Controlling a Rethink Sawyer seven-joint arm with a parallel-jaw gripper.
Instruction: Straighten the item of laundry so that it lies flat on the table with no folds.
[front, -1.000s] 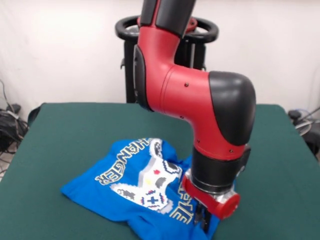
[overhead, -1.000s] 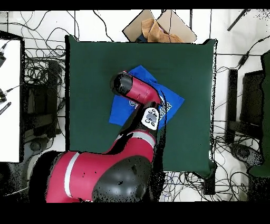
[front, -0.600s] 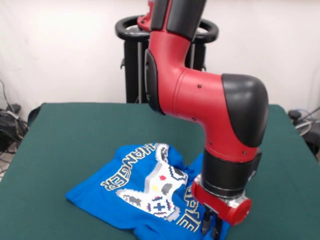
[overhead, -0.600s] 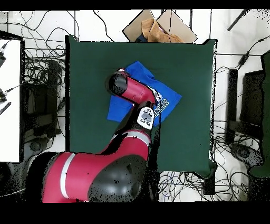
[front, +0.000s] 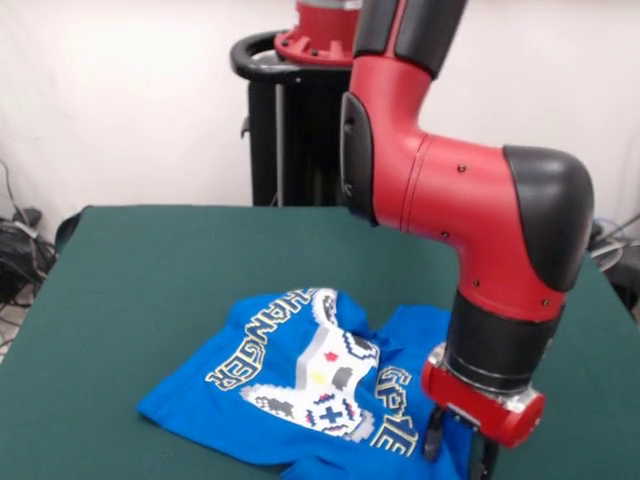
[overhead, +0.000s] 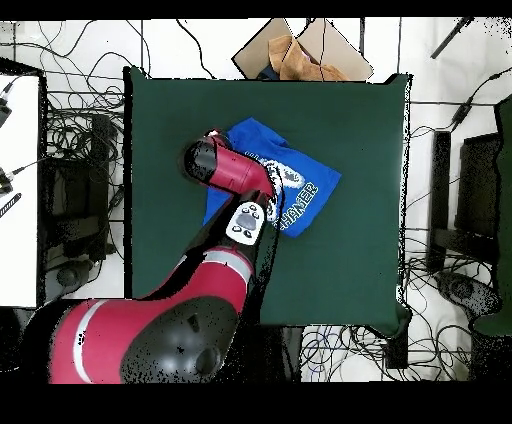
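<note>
Green table (front: 130, 270) bears diagonally lying rumpled T-shirt (front: 300, 385).

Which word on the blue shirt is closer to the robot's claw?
In the front view, the shorter word sits beside the gripper on the blue T-shirt. The longer word ending in "HANGER" runs along the far side of the controller print.

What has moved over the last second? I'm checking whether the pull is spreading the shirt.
In the front view the gripper has travelled to the picture's right along the near edge, and the blue T-shirt has been dragged with it: more of the print and lettering now lies open. The fingers are now open and do not clamp the cloth. The shirt is still wrinkled; the green table is unchanged.
</note>
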